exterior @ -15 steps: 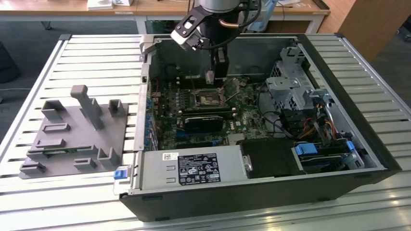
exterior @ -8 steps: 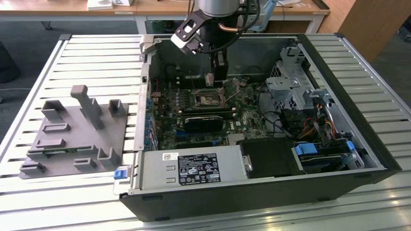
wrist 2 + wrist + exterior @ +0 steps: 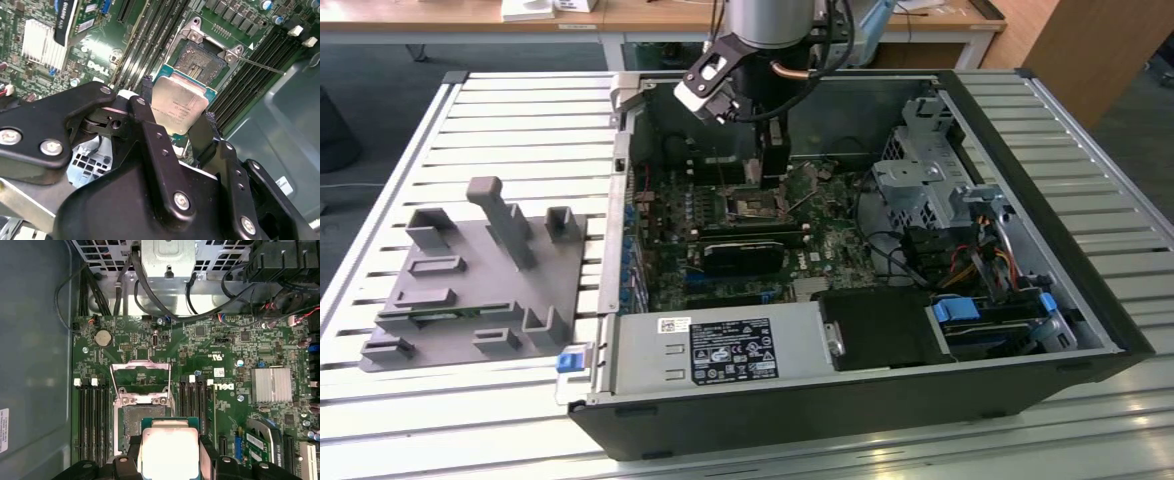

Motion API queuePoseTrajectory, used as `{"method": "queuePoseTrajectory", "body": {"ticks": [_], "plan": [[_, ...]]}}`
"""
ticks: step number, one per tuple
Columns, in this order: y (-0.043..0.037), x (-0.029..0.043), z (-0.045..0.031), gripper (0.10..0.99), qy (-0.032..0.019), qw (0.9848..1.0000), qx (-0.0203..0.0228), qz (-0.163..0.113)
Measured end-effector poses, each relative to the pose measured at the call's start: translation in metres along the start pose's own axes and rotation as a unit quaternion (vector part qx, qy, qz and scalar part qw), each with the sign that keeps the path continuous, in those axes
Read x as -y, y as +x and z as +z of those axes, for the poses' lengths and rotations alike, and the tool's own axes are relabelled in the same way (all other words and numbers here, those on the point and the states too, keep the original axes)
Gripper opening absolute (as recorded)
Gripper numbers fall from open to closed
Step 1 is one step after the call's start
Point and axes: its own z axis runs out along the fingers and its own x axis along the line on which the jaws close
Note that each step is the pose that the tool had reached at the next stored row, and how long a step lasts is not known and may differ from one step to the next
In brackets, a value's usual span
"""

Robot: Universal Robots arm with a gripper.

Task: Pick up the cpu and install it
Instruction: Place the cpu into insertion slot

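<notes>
Tray: sitting on the exterior view's left, the grey tray [image 3: 467,290] is lying on the slatted table, close beside the open case [image 3: 854,400].
Arm: reaching down into the case, with the gripper [image 3: 774,172] hanging right over the middle of the board [image 3: 720,270].
Grip: the two black fingers [image 3: 147,100] are pressing in on opposite edges of the cpu [image 3: 179,107], so the gripper is clamped on the chip, silver top facing the wrist cameras.
Cpu: riding between the fingers, flat side level with the board and not yet seated; how high it is hanging I cannot tell.
Socket: lying open in both wrist views, the socket [image 3: 142,420] is showing its bare contact field, with the metal load plate [image 3: 140,375] swung up and back and the thin lever [image 3: 260,65] sticking out to one side.
Key relation: the cpu [image 3: 170,452] is overlapping only the socket's near corner; the socket is lying just beyond the chip's leading edge, toward the raised plate and a little off to one side.
Alignment: chip edges are running close to parallel with the socket frame, so I judge the offset to be one of position more than twist.
Right side: the drive cage [image 3: 921,185] and cables are sitting clear of the gripper.
</notes>
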Motion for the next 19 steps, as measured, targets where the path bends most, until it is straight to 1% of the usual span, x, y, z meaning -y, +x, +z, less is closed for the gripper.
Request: {"method": "queuePoseTrajectory", "body": {"ticks": [4, 9, 14, 19], "plan": [[0.004, 0.0014, 0.0066, 0.537, -0.0001, 1.0, -0.0002, -0.003], [0.0042, 0.0038, 0.015, 0.537, -0.0001, 0.9998, -0.0014, -0.02], [0.0042, 0.0045, 0.0203, 0.537, -0.0001, 0.9997, -0.0014, -0.023], [0.0042, 0.005, 0.0233, 0.537, -0.0001, 0.9997, -0.0012, -0.023]]}}
